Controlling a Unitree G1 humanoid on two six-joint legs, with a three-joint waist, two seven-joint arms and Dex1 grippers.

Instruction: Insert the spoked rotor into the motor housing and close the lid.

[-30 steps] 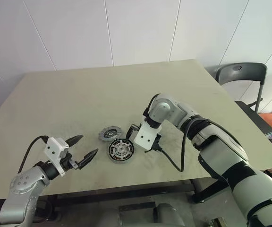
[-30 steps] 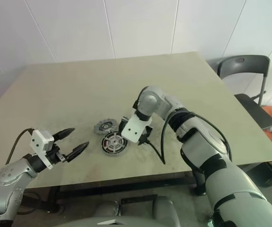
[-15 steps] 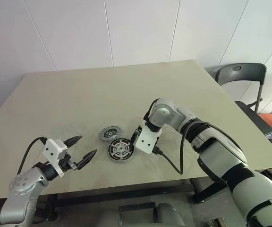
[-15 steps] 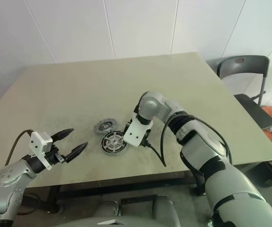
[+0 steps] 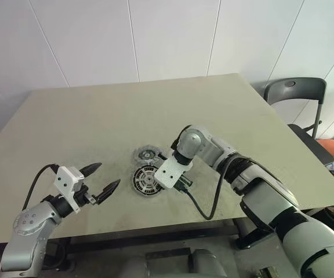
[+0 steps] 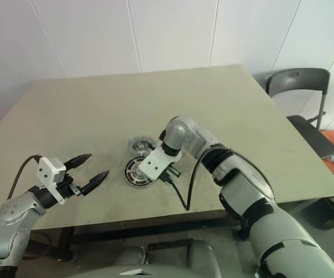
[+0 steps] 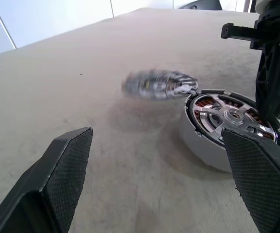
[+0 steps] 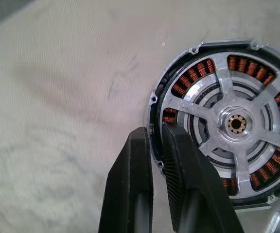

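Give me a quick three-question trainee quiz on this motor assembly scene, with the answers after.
1. True or false: the spoked rotor already sits inside the motor housing.
2. The lid lies: A) on top of the housing, B) out beside the housing, joined to its rim, C) tucked under the housing.
3. Fill in: the left claw is ___ (open or shut).
Key: 1 true; 2 B; 3 open.

The tabletop point(image 5: 97, 116) is dull olive-beige with faint dark smudges. The motor housing point(image 8: 179, 82) has a silvery rim and a ring of copper-orange windings. On it, the spoked rotor point(image 8: 237, 124) shows silver spokes and a brassy hub hole. The lid point(image 5: 147, 154) is grey. Both tools have black, fine-ribbed fingers point(image 8: 183, 170).
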